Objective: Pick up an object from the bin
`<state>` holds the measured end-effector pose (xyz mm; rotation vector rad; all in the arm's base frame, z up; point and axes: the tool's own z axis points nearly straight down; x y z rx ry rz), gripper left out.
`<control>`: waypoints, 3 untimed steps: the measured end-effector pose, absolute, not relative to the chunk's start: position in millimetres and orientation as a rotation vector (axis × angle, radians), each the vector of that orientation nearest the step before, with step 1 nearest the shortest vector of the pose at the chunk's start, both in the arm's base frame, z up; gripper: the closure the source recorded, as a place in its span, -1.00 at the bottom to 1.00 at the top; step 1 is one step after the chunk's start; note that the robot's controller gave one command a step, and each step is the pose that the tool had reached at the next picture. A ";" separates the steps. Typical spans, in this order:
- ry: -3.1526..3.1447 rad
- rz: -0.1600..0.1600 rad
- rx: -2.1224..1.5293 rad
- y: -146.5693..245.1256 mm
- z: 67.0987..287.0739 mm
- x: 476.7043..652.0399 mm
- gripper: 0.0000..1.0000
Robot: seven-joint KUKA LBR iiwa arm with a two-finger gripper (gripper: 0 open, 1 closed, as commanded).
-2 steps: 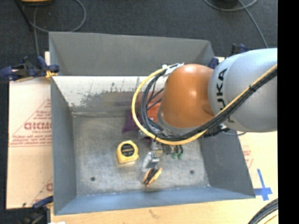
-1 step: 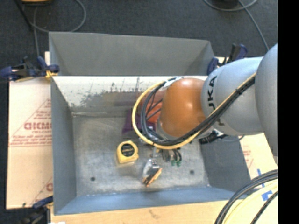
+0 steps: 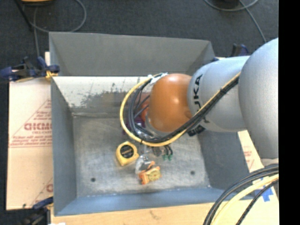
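Orange wrist cover (image 3: pixel 168 109) beside yellow tape measure (image 3: pixel 125 153); orange piece (image 3: pixel 149 174) perhaps lies crosswise

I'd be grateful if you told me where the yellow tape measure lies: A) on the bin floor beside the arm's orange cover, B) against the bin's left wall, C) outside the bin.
A: the tape measure lies on the bin floor near its middle, just below and left of the orange cover, apart from the left wall.
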<state>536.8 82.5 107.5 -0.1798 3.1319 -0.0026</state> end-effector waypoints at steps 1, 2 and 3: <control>3.132 0.003 -0.181 85.7 92.9 568.2 -1.00; 3.124 -0.003 -0.313 135.1 119.6 573.5 -1.00; 3.098 0.020 -0.201 31.6 85.1 577.5 1.00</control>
